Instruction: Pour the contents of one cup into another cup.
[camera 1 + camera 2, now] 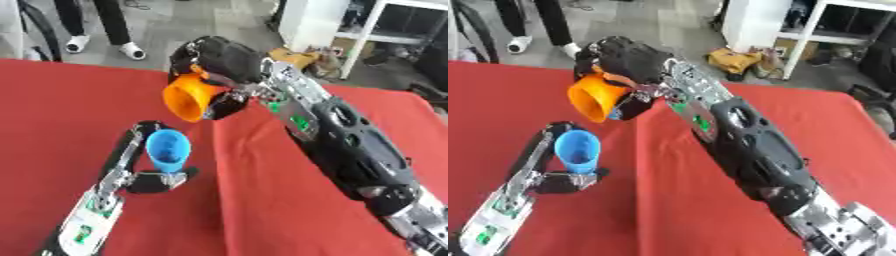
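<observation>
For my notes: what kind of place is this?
Probably a robot lab or workshop: a red-covered table as test bench, white shelving beside a grey floor, and robot hands holding an orange cup and a blue cup.

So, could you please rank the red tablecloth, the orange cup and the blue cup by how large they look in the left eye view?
1. Red tablecloth, by far the largest.
2. Orange cup, tipped on its side in the right hand.
3. Blue cup, held by the left hand.
The cups look close in size; the orange one's mouth faces the camera, so their order is unsure.
</observation>
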`<state>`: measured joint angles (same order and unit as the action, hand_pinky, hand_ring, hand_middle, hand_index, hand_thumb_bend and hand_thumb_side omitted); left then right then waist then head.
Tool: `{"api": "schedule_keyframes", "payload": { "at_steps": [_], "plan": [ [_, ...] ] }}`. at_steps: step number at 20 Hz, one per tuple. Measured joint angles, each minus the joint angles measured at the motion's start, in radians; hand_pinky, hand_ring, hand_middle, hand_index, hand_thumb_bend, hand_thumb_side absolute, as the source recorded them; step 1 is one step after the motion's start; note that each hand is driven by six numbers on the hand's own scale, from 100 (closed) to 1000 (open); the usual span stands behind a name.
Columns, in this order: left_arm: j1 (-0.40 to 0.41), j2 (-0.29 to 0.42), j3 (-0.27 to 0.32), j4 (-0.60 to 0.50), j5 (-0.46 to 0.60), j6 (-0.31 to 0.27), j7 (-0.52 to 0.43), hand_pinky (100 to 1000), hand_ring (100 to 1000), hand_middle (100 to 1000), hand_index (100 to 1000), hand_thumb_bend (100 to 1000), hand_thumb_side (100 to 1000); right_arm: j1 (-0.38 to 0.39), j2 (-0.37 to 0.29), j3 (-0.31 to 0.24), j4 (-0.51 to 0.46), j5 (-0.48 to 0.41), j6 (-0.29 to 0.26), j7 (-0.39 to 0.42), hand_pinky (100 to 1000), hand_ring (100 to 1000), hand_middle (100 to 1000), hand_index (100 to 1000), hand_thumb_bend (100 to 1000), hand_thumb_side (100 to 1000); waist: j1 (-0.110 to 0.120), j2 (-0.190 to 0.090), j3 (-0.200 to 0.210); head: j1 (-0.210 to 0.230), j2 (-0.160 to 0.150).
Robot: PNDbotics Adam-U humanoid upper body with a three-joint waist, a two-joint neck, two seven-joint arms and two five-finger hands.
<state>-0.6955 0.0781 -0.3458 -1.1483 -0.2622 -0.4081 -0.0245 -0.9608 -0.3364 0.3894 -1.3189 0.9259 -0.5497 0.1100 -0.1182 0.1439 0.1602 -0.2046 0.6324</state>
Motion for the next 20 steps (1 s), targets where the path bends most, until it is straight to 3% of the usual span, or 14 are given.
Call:
{"api": "schedule_keyframes", "payload": {
  "at_steps": [20],
  "plan": [
    [0.001,0.000,0.011,0.024,0.015,-0.016,-0.029,427,439,467,618,627,100,-0.011,0.017,0.000,0.012,0.228,-0.028,-0.035,583,520,460,529,290,100,0.000,0.000,0.000,0.000,0.007]
  ]
}}
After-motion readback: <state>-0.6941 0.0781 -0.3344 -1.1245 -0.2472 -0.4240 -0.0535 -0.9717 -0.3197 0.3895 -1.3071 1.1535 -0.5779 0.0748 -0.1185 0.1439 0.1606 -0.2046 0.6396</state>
